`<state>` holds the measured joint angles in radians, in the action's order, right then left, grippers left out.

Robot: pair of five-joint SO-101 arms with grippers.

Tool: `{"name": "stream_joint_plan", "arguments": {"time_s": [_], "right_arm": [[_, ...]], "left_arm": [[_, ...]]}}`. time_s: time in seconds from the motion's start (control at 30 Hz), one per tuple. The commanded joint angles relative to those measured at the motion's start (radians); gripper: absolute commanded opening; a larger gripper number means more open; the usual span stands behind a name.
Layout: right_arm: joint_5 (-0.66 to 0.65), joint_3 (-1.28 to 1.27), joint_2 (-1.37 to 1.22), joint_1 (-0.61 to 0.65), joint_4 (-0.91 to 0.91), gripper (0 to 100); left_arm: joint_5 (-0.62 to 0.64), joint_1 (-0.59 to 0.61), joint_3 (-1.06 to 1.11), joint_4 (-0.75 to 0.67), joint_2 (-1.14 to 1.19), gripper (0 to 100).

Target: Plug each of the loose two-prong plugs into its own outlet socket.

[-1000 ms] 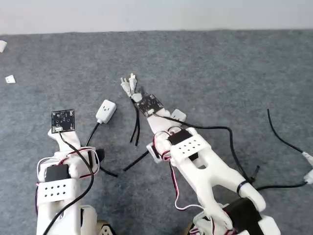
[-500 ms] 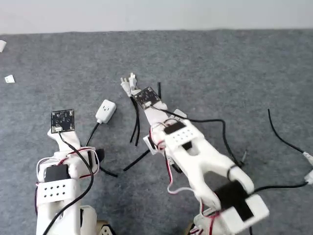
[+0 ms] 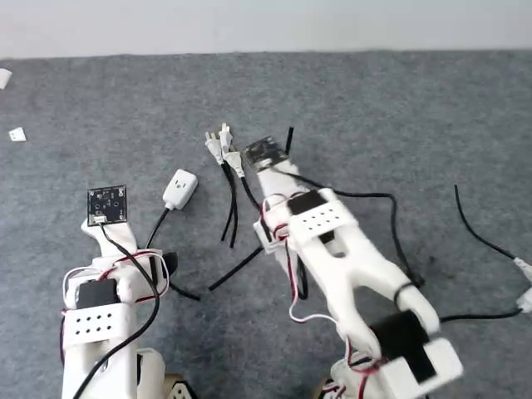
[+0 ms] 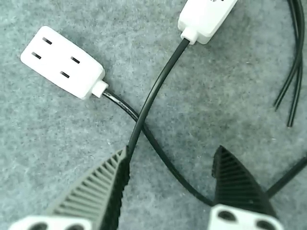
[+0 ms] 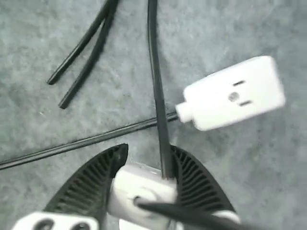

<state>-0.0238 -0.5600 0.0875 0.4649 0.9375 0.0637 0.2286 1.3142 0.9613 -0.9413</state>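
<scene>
From above, the right arm (image 3: 332, 241) stretches over the grey mat (image 3: 399, 108). Three loose plugs (image 3: 218, 145) lie just beside its wrist, on the side towards the left arm (image 3: 104, 307). A white socket (image 3: 179, 189) lies ahead of the left arm, its cord trailing back under it.

In the left wrist view, the left gripper (image 4: 171, 153) stands partly open with nothing in it, and two black cords (image 4: 139, 120) cross on the mat between its jaws. Ahead of one finger lies a double socket (image 4: 62, 62) (two pairs of slots, face up). The white socket sits farther out, ahead of the other finger.

In the right wrist view, the right gripper (image 5: 147, 155) is clamped on a white socket. Another socket (image 5: 232, 93) lies just ahead and to one side, near the jaws, slots up.
</scene>
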Motion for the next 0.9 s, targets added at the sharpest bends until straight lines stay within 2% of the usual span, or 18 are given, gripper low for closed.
{"name": "stream_joint_plan", "arguments": {"time_s": [0.0, 0.1, 0.2, 0.3, 0.4, 0.53, 0.63, 0.73, 0.87], "right_arm": [[-0.002, 0.055, 0.137, -0.058, 0.067, 0.8], [-0.057, 0.081, 0.232, -0.131, 0.153, 0.8], [-0.109, 0.114, 0.332, -0.257, 0.251, 0.8], [-0.178, 0.123, 0.429, -0.456, 0.303, 0.8], [-0.235, 0.118, 0.490, -0.716, 0.300, 0.9], [-0.302, 0.083, 0.493, -1.050, 0.180, 0.9], [-0.359, 0.028, 0.467, -1.244, 0.031, 0.9], [-0.382, -0.005, 0.389, -1.359, -0.071, 1.1], [-0.394, -0.006, 0.223, -1.426, -0.154, 1.2]], "left_arm": [[-0.011, 0.005, -0.007, -0.025, 0.003, 26], [-0.011, 0.005, -0.007, -0.025, 0.003, 26], [-0.011, 0.003, -0.007, -0.025, 0.003, 26], [-0.009, -0.005, -0.005, -0.025, 0.003, 26], [-0.008, -0.035, 0.019, -0.048, 0.003, 26], [-0.005, -0.041, 0.021, -0.054, 0.003, 26], [-0.005, -0.041, 0.022, -0.054, 0.003, 26], [-0.005, -0.041, 0.022, -0.055, 0.003, 26], [-0.005, -0.041, 0.022, -0.055, 0.003, 26]]}}
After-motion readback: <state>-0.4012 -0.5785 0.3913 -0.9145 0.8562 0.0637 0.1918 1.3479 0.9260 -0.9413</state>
